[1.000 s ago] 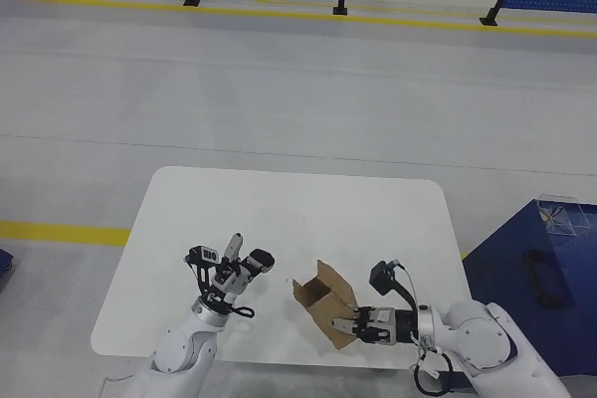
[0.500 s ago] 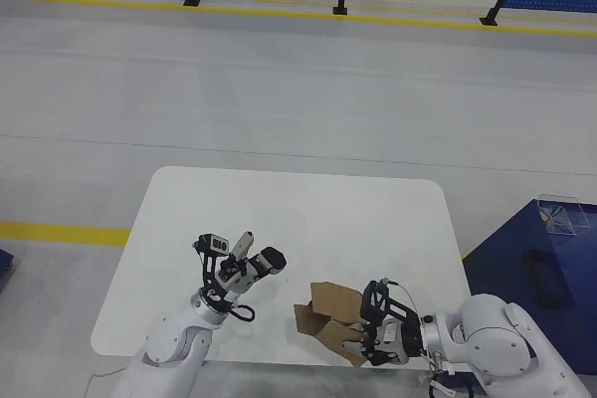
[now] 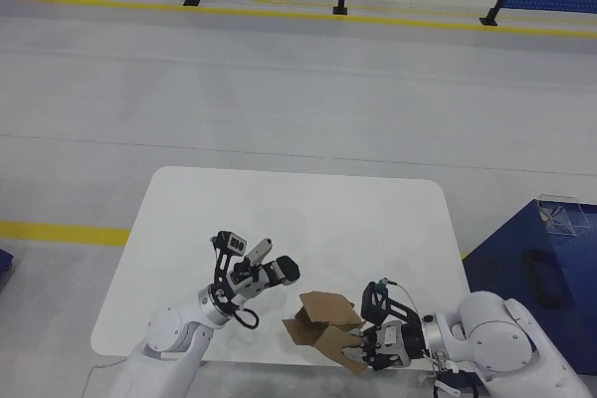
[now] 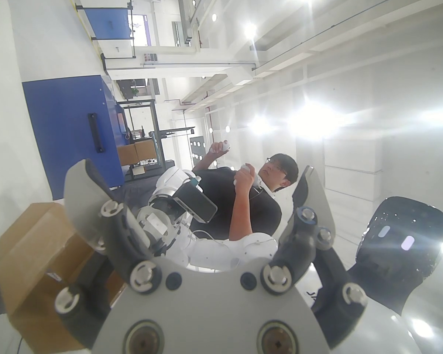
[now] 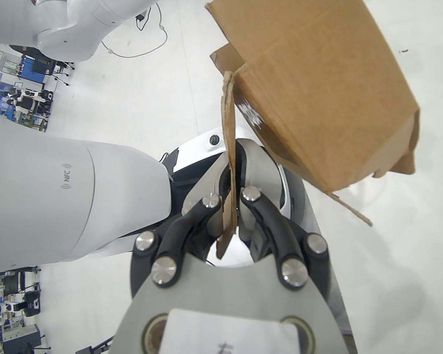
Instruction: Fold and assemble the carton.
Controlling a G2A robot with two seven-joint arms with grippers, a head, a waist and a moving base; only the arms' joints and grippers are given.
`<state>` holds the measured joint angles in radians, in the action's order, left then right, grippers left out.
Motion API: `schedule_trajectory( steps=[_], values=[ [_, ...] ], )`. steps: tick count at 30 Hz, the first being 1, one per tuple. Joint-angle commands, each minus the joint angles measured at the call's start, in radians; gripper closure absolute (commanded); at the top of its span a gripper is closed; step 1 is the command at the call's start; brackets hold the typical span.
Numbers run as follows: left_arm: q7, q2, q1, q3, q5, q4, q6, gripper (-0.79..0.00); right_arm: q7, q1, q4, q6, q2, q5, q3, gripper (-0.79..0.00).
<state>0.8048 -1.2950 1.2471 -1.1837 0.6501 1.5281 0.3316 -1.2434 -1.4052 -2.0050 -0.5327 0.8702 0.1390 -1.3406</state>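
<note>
Clamps the right jaws on one flap of the carton (image 5: 317, 86), box body just beyond their tips. Holds the left jaws wide apart (carton just outside one jaw).

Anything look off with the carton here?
Yes: the carton sits tilted, held only by one flap pinched edge-on in the right gripper, its other flaps splayed loose. The left gripper is open, apart from it.

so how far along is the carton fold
Partway: the carton is opened into a box shape. In hand: the right gripper is shut on one flap, the left gripper open near it. Left: the end flaps hang loose, unfolded.
</note>
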Motion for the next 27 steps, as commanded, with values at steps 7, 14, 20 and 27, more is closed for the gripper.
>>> schedule_trajectory(
  steps=[7,14,20,27],
  values=[
    [0.000,0.000,0.000,0.000,0.000,0.000,0.000,-0.785,0.000,0.000,0.000,0.000,0.000,0.000,0.000,0.000],
    [0.000,0.000,0.000,0.000,0.000,0.000,0.000,-0.785,0.000,0.000,0.000,0.000,0.000,0.000,0.000,0.000],
    [-0.013,0.000,0.006,-0.008,0.018,0.007,0.004,-0.785,0.024,0.029,0.050,0.016,0.007,-0.025,0.066,0.000],
    [0.125,0.012,0.007,-0.101,0.219,0.005,-0.048,-0.785,-0.056,0.249,0.259,0.011,0.017,-0.232,0.307,0.000]
  ],
)
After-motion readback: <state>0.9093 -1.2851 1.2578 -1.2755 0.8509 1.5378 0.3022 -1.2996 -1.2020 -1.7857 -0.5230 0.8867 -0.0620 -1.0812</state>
